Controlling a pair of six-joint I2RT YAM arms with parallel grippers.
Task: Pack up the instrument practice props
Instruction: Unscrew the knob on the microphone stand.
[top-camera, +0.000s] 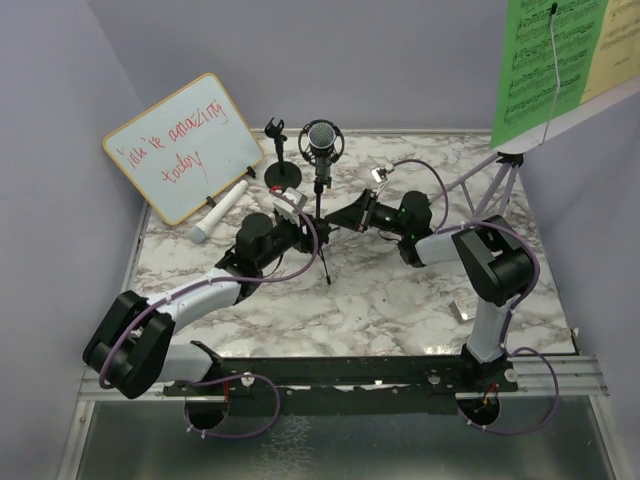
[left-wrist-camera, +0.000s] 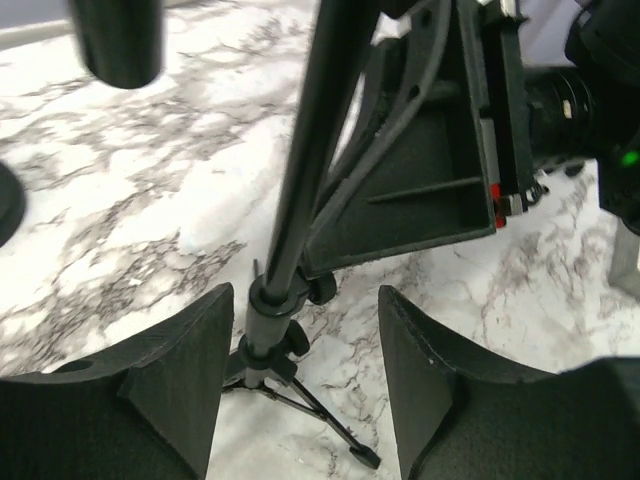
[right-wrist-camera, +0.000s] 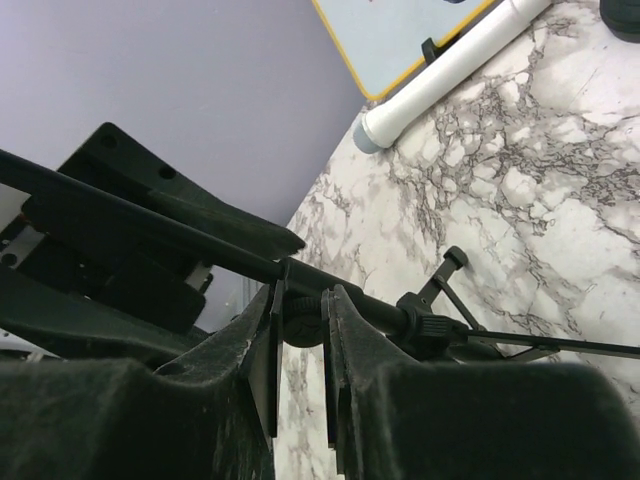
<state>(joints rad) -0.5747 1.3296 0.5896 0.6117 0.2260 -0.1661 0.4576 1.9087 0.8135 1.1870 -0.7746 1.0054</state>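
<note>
The black mic tripod (top-camera: 321, 205) stands mid-table with a grey-headed microphone (top-camera: 321, 138) in its ring mount. My left gripper (top-camera: 297, 214) is open. Its fingers straddle the tripod pole (left-wrist-camera: 300, 190) low down, nearer the left finger (left-wrist-camera: 185, 370). My right gripper (top-camera: 336, 220) reaches in from the right and is shut on a small knob (right-wrist-camera: 305, 320) on the pole. The black round-base mic holder (top-camera: 283, 176) stands behind. A second, white-bodied microphone (top-camera: 224, 209) lies by the whiteboard. The lilac music rack (top-camera: 497, 185) at the back right holds green and yellow sheets (top-camera: 545, 65).
The wood-framed whiteboard (top-camera: 183, 146) with red writing leans at the back left. A small white device (top-camera: 379, 174) sits on the right arm's wrist. Lilac walls close in the marble table (top-camera: 360, 300) on three sides. A small grey part (top-camera: 462, 309) sits by the right arm's base.
</note>
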